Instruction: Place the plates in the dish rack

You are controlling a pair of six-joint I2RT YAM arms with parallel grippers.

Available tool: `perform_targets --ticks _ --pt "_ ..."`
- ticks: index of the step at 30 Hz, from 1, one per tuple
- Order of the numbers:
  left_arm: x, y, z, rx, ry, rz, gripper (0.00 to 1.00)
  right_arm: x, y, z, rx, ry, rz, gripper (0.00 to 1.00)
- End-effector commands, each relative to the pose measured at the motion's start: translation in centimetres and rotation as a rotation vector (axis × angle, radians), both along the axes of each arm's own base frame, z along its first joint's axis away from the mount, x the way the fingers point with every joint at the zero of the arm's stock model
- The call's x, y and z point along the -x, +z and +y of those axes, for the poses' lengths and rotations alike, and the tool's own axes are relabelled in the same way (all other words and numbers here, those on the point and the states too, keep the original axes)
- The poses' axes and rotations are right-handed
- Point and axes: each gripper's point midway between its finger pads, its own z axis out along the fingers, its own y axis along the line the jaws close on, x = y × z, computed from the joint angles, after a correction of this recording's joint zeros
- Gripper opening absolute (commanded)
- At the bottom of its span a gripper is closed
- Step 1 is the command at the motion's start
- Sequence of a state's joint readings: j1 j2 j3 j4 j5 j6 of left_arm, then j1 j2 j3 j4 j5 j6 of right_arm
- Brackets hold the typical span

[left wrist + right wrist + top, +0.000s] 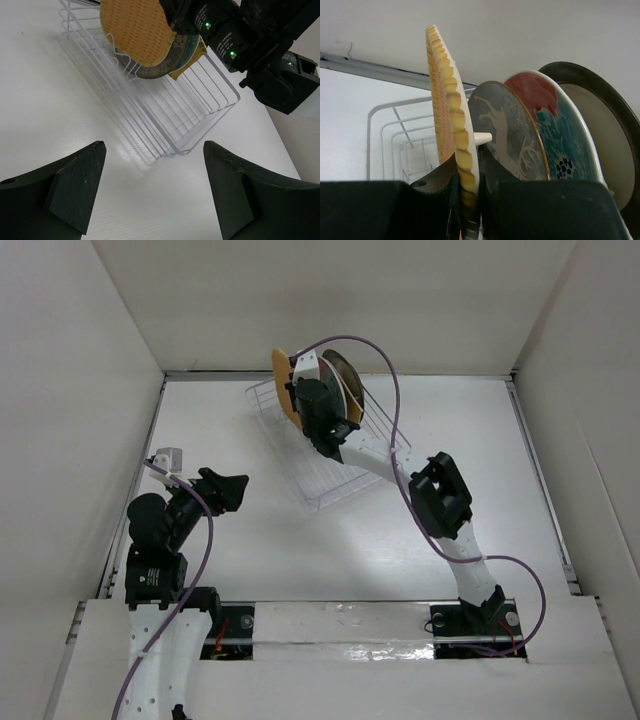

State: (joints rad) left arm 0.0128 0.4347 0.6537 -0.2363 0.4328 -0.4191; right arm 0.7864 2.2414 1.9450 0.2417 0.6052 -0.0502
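While the left gripper (pixel 154 150) hangs wide open and empty over the bare table (pixel 35 100), well short of the dish rack (pixel 200 110), the action is all at the rack's far end. There the right gripper (pixel 467 200) is pinched narrow on the rim of a woven yellow plate (pixel 445 115), held upright on edge. Just to the right of it stand four more (all upright, side by side): the grey deer plate (pixel 505 135), the red-and-teal plate (pixel 555 125), the dark-rimmed round plate (pixel 605 135) and another yellow plate.
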Motion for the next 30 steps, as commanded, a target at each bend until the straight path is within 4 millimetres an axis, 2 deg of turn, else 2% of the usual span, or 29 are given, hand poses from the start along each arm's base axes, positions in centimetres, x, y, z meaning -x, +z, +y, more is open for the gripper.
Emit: perform_targets --ticks 1,7,9,12,13,14,15,16,17,19,20,21,23,24,27,28,29,30 --pt "-0.2 1.0 -0.1 -0.015 -0.007 -0.054 0.76 0.3 3.7 -0.3 -0.101 -0.036 -0.123 0.0" --pt "-0.2 1.1 0.1 -0.015 0.001 -0.061 0.76 1.9 -0.8 0.9 -0.106 -0.06 -0.09 0.0" --pt "-0.1 1.1 0.1 -0.012 0.003 -0.063 0.76 2.1 -2.5 0.4 -0.097 -0.082 -0.068 0.0" --pt "-0.1 1.2 0.1 -0.014 0.006 -0.066 0.76 2.9 -4.1 0.1 -0.1 -0.096 -0.046 0.17" --pt "-0.1 1.2 0.2 -0.013 0.009 -0.069 0.76 3.2 -3.6 0.0 -0.14 -0.095 -0.044 0.29" --pt "0.0 1.3 0.1 -0.011 0.008 -0.073 0.76 3.4 -3.5 -0.3 -0.152 -0.1 -0.04 0.36" --pt "0.1 1.5 0.2 -0.011 0.011 -0.081 0.76 3.6 -3.5 -0.5 -0.16 -0.1 -0.033 0.43" --pt "0.1 1.5 0.2 -0.01 0.013 -0.082 0.76 4.0 -4.1 -0.8 -0.169 -0.099 -0.017 0.54" --pt "0.1 1.5 0.2 -0.01 0.014 -0.082 0.76 4.4 -2.8 -0.9 -0.192 -0.086 -0.025 0.59" --pt "0.2 1.8 0.3 -0.011 0.017 -0.095 0.76 5.4 -2.7 -1.0 -0.206 -0.074 -0.007 0.7" --pt "0.2 1.9 0.3 -0.011 0.022 -0.098 0.77 5.7 -2.2 -0.9 -0.215 -0.056 -0.004 0.79" --pt "0.4 2.0 0.3 -0.011 0.02 -0.106 0.78 6.2 -0.5 -1.2 -0.238 -0.04 -0.008 0.83" --pt "0.5 2.3 0.2 -0.01 0.016 -0.114 0.78 7.1 0.3 -1.0 -0.266 0.001 0.009 0.94" --pt "0.4 2.5 0.5 -0.017 0.024 -0.12 0.79 7.8 2.0 -1.4 -0.28 0.017 0.007 0.97" --pt "0.5 3.4 0.5 -0.021 0.024 -0.153 0.8 9.5 3.4 -1.3 -0.294 0.079 0.033 1.0" --pt "0.6 3.9 0.5 -0.016 0.023 -0.163 0.8 10.8 5.4 -1.4 -0.321 0.105 0.017 1.0" --pt "0.6 4.3 0.4 -0.008 0.021 -0.174 0.8 11.3 6.0 -1.6 -0.327 0.122 0.02 1.0" --pt "0.5 4.5 0.3 -0.001 0.017 -0.177 0.8 12.2 5.7 -1.6 -0.312 0.137 0.042 1.0"
